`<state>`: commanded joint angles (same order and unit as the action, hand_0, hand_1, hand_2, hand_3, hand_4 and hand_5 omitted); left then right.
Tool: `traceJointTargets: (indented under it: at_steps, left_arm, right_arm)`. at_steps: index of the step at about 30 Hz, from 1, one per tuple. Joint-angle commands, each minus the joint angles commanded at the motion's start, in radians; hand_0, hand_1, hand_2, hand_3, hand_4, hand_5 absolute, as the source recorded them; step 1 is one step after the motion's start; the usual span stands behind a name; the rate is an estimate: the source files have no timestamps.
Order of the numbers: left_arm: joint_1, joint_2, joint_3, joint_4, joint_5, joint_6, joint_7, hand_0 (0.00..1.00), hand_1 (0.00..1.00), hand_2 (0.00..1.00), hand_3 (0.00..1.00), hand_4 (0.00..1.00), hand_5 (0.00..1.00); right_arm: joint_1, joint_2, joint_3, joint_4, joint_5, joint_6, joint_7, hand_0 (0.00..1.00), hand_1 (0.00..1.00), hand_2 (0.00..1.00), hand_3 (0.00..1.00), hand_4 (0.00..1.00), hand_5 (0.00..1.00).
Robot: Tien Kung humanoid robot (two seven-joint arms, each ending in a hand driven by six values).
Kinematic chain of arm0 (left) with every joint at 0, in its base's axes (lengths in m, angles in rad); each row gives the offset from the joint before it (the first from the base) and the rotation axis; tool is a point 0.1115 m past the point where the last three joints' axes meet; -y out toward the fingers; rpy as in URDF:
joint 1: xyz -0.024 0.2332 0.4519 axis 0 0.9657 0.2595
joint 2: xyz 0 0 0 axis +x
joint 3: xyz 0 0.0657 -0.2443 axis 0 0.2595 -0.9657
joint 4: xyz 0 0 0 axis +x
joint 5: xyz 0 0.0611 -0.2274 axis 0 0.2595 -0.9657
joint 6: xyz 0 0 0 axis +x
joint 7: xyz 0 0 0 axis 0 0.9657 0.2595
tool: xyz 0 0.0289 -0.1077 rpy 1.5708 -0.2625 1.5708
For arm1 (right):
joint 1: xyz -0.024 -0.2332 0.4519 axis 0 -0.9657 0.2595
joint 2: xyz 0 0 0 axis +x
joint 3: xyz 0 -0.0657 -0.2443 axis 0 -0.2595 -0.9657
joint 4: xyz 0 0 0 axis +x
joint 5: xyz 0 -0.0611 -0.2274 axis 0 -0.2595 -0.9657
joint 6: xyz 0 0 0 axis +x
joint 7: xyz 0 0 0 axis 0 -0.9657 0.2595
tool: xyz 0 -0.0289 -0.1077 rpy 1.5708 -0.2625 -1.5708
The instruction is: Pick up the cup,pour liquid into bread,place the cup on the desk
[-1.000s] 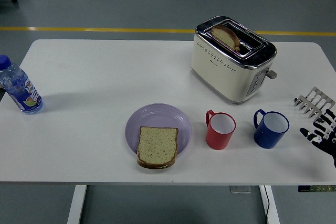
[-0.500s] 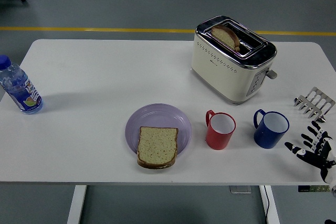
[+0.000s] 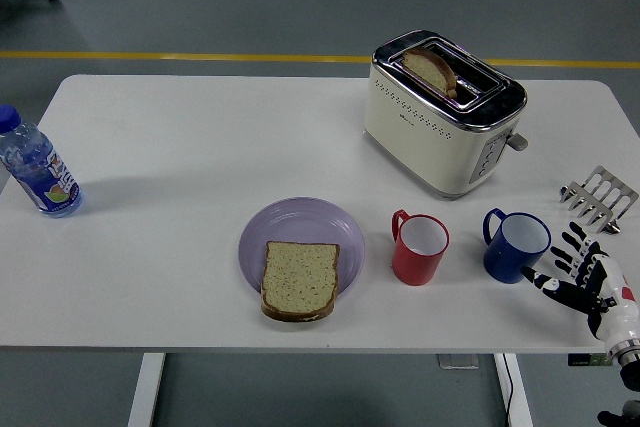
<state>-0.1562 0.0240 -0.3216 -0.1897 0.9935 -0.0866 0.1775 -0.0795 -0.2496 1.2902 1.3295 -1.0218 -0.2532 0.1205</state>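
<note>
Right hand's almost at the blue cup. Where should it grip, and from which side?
Wrap the body of the blue cup from its right side, where the right hand already is: it stands upright, its handle points upper-left, and the red cup crowds its left.

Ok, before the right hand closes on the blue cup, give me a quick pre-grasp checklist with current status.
1. right hand open, fingers spread, holding nothing: ok.
2. Hand beside the blue cup, to its right, thumb tip close to the cup wall; contact: cannot tell.
3. Blue cup upright, handle turned away from the hand: ok.
4. red cup stands apart on the blue cup's left: ok.
5. bread slice on the purple plate, overhanging its near rim: ok.
6. Liquid in the blue cup: cannot tell.
</note>
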Motion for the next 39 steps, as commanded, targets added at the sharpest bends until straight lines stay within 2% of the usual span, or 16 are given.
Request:
traceJointTargets:
  at_steps: [11, 19, 39]
  left_arm:
    - [-0.001, 0.0, -0.002, 0.0, 0.0, 0.0, 0.001, 0.668, 0.735, 0.737, 0.63, 0.395, 0.998]
    - [-0.003, 0.001, 0.001, 0.0, -0.002, -0.001, 0.002, 0.668, 0.735, 0.737, 0.63, 0.396, 0.998]
    - [-0.005, 0.0, 0.001, 0.001, -0.002, -0.002, 0.001, 0.668, 0.735, 0.737, 0.63, 0.396, 0.998]
  right_arm:
    - [0.02, 0.001, -0.042, 0.005, 0.004, -0.003, -0.004, 0.92, 0.856, 0.95, 0.998, 0.998, 0.073]
    - [0.066, 0.032, -0.052, -0.046, 0.005, -0.01, -0.003, 0.921, 0.856, 0.948, 0.998, 0.998, 0.075]
    - [0.123, 0.068, -0.04, -0.131, -0.017, -0.019, -0.002, 0.923, 0.854, 0.948, 0.998, 0.998, 0.076]
